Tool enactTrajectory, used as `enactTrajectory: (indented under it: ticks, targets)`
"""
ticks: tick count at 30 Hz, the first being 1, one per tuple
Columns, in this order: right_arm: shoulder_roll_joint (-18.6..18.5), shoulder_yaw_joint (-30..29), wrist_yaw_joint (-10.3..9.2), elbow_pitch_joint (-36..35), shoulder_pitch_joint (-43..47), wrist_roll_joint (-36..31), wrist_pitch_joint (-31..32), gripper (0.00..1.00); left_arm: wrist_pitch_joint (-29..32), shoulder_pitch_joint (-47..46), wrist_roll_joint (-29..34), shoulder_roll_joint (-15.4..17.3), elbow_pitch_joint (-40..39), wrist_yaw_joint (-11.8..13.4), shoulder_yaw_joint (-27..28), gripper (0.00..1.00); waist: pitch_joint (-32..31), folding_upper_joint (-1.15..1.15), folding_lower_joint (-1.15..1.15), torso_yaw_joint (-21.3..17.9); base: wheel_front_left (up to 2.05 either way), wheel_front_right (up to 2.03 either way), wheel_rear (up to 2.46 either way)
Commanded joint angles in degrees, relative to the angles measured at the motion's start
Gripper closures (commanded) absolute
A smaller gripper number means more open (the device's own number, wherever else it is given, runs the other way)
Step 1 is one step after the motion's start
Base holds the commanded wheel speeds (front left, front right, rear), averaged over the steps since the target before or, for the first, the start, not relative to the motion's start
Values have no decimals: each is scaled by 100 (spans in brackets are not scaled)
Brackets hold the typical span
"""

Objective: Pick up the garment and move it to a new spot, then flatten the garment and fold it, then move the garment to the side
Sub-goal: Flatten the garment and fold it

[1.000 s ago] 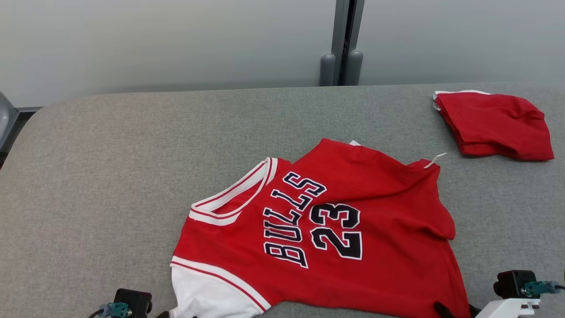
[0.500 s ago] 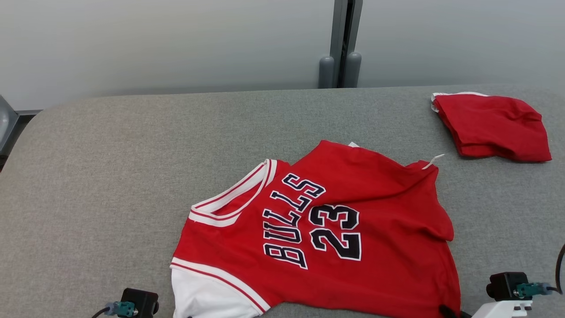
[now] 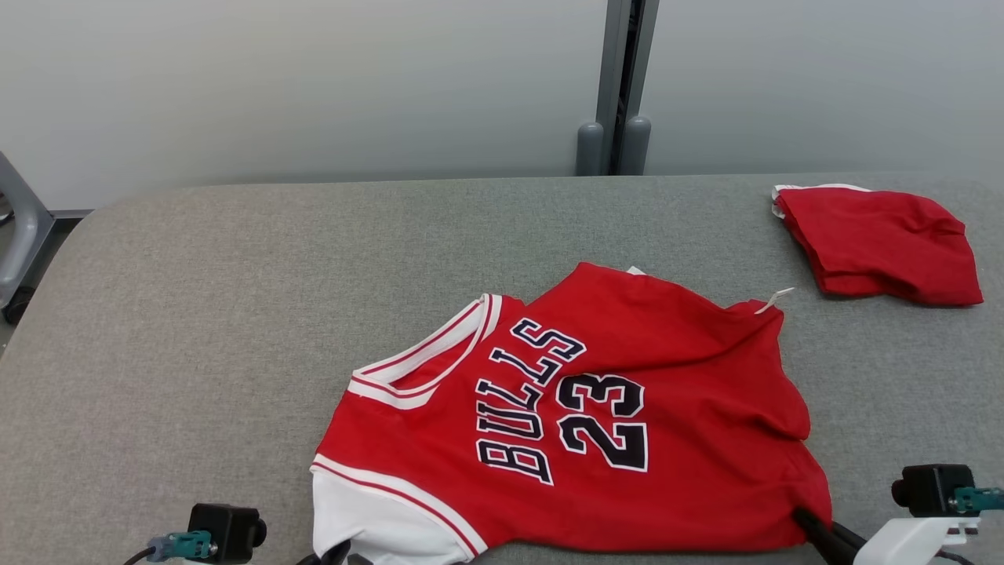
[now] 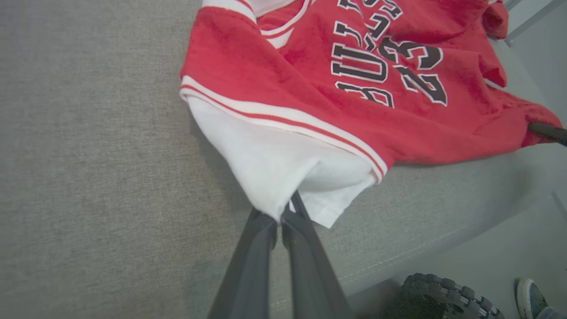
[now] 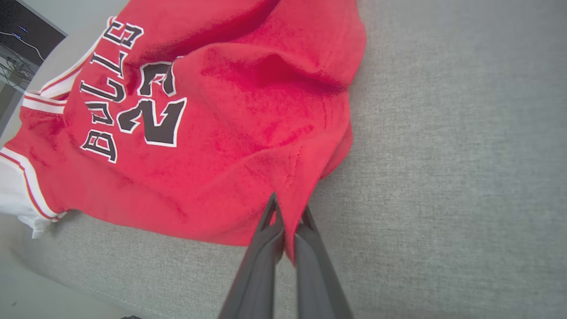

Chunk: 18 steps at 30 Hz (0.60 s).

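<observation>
The red Bulls 23 jersey (image 3: 690,377) lies rumpled on the grey fabric tabletop (image 3: 235,314). The left end effector (image 4: 285,212) pinches its white sleeve hem at the jersey's 7 o'clock corner. The right end effector (image 5: 289,210) pinches the red hem at 5 o'clock. A folded red garment (image 3: 878,239) sits apart at 2 o'clock.

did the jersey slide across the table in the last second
No. The camera shifted; the jersey kept its place, its white tag at the same gap from the folded red garment.
</observation>
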Motion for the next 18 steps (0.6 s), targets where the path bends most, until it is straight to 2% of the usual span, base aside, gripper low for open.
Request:
enactTrajectory:
  ticks: [1,9,14,18]
  targets:
    - [-121,-70,2,-115,38,92,24,100,40,82,-136,15,-189,-22,67,100,-16,0,0,19,0,0,0]
    - [-308,-239,2,-913,78,416,120,100,77,176,-657,107,-1232,-38,340,100,44,0,0,38,0,0,0]
    - [-470,-202,2,-1391,-399,473,77,100,113,-299,-811,240,-1571,-63,391,100,170,0,0,-40,0,0,0]
    - [-567,-166,2,-1544,-1106,603,-34,100,32,-1127,-972,365,-1544,-90,484,100,403,0,0,-99,0,0,0]
